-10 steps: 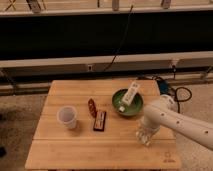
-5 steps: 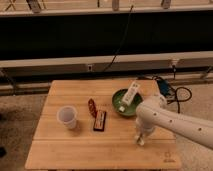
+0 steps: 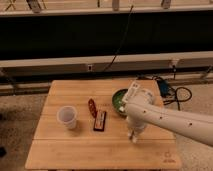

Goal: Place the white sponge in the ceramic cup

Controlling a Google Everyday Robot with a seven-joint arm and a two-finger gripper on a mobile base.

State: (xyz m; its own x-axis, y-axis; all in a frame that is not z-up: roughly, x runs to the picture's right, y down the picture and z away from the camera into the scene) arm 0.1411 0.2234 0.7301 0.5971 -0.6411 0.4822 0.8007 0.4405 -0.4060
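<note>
I can't find the white sponge, possibly hidden under my arm, ceramic cup [image 3: 67,117] upright at bench [image 3: 75,150] left, gripper [image 3: 133,136] low over right-centre planks, jaws' state I cannot tell, green bowl [image 3: 119,97] half covered behind arm, dark block [image 3: 100,120] mid-bench.

Pale white-lavender ceramic cup [image 3: 67,117] on a light tan wood-grain counter [image 3: 60,150]; beside it a reddish-brown item [image 3: 92,107], a dark block [image 3: 100,120] and a green bowl [image 3: 119,99]. The white arm's pale gripper [image 3: 133,135] hangs low over the counter's right half.
</note>
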